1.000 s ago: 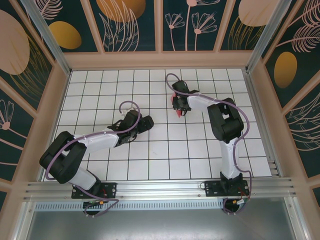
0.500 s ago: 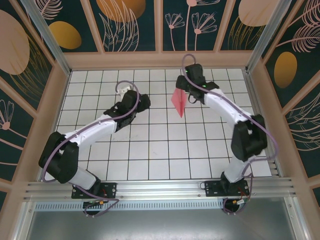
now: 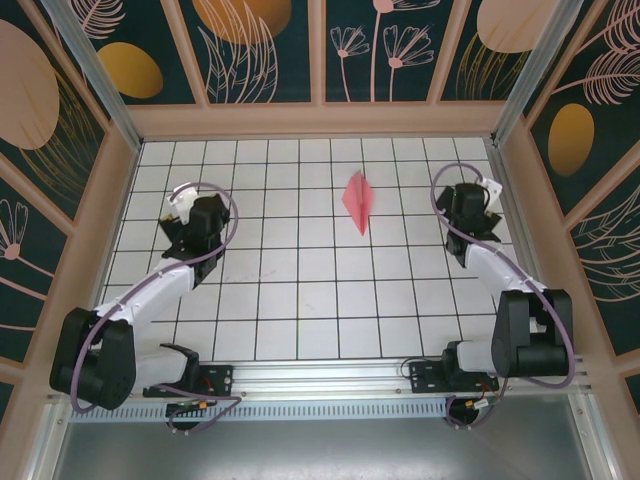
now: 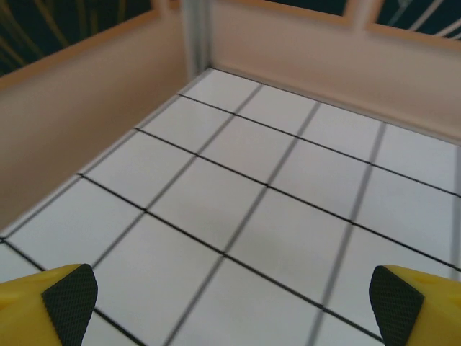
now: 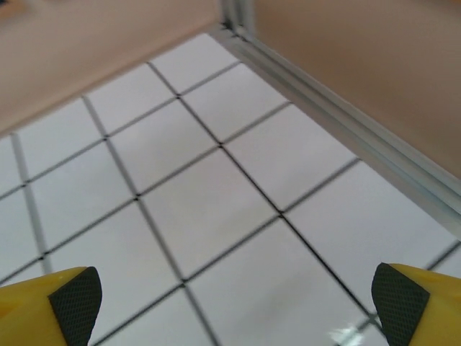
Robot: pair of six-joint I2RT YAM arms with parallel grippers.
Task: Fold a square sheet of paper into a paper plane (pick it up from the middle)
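Observation:
The square sheet of paper now shows as a paper plane (image 3: 357,200), a slim pink-red dart with creases. It lies flat on the white grid table, back of centre, with its nose pointing toward the near side. Nothing touches it. My left gripper (image 3: 190,218) hovers far to its left near the left wall, open, with bare tiles between its yellow fingers (image 4: 68,303). My right gripper (image 3: 468,205) hovers to the plane's right near the right wall, also open and holding nothing, fingers (image 5: 72,306) wide apart.
Beige walls enclose the table (image 3: 300,300) on the left, back and right. A metal rail (image 5: 346,130) runs along the foot of the right wall close to my right gripper. The back left corner post (image 4: 196,36) stands ahead of my left gripper.
My right gripper opened, left the paper plane on the table and drew back to the right. My left arm swung away to the left wall.

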